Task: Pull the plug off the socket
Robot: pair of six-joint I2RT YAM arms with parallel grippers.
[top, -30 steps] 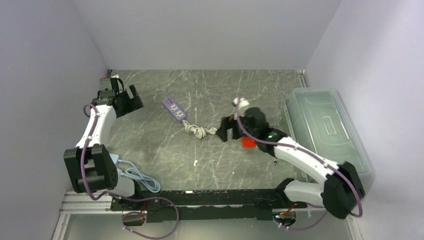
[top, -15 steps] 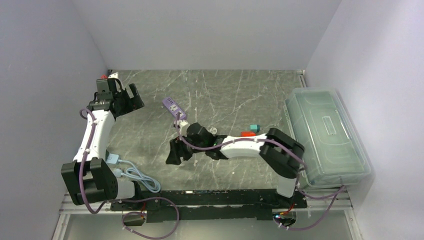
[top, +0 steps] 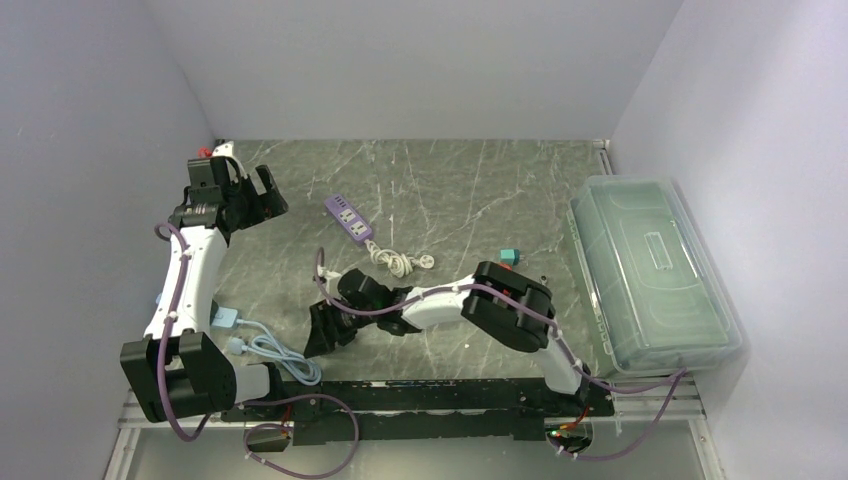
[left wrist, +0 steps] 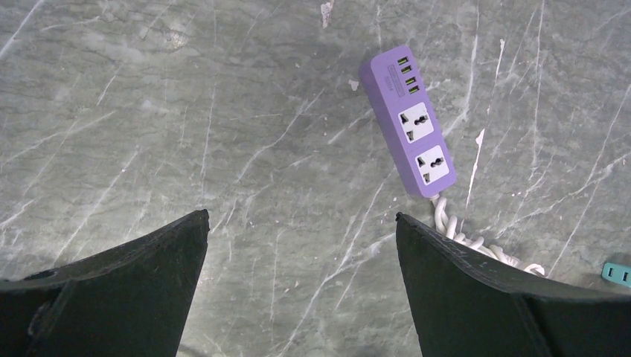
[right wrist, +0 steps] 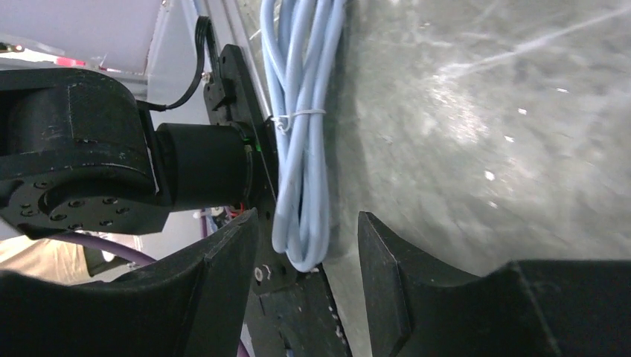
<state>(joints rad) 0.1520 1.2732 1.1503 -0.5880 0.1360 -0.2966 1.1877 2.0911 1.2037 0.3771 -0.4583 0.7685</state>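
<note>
Socket: the purple plastic power strip (left wrist: 417, 134) lies flat on the grey marbled bench (top: 480, 180), left of centre in the top view. In the left wrist view it runs diagonally across the upper right.
Socket faces: both white outlets on it look bare, with no plug seated in either.
Cord: its white coiled cord (left wrist: 476, 242) trails toward lower right, bunched loosely and touching the strip's end.
Block: a small teal block (left wrist: 617, 274) lies on the bench at the far lower right edge of the left wrist view, well apart from the strip. My guess is that this is a loose block, not the plug.
Left claw: the left claw (left wrist: 301, 217) hangs above the bench at upper left of the top view. It is spread as wide as it goes and grips nothing. It is likely parked there to keep the strip in its camera's sight.
Right claw: the right claw (right wrist: 306, 223) is stretched low toward the lower left of the top view. Its jaws are partly apart and nothing sits between them.
Ahead of right claw: a pale blue cable bundle (right wrist: 301, 134) tied with a thin wire lies beside the black arm base (right wrist: 111, 171). This is what the right claw is going for.
Side item: a clear lidded plastic box (top: 650, 260) stands along the right edge, well clear of both claws.
Judgement: the teal block is not the plug, so it does not show the pull to be finished.
</note>
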